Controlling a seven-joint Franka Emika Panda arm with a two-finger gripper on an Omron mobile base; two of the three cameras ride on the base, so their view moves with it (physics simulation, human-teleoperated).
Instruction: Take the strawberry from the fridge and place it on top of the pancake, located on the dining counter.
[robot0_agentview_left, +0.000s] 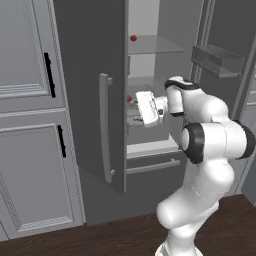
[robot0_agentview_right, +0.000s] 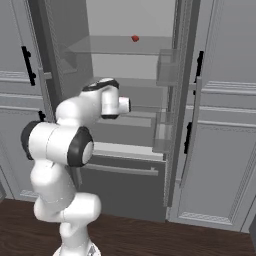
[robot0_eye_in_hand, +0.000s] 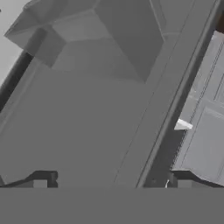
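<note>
**Berry on the upper shelf, hand below it**

The tiny bright red strawberry sits toward the glass shelf's back inside the tall dark grey fridge. Soft and light, it probably wants a gentle pinch across its sides. The gripper is spread, empty.

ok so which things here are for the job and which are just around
Job: fridge, doors open; fingers, apart; upper red bit; lower red bit (one is the strawberry, unclear which).
Around: panelled cabinets; dark wood floor.
</note>
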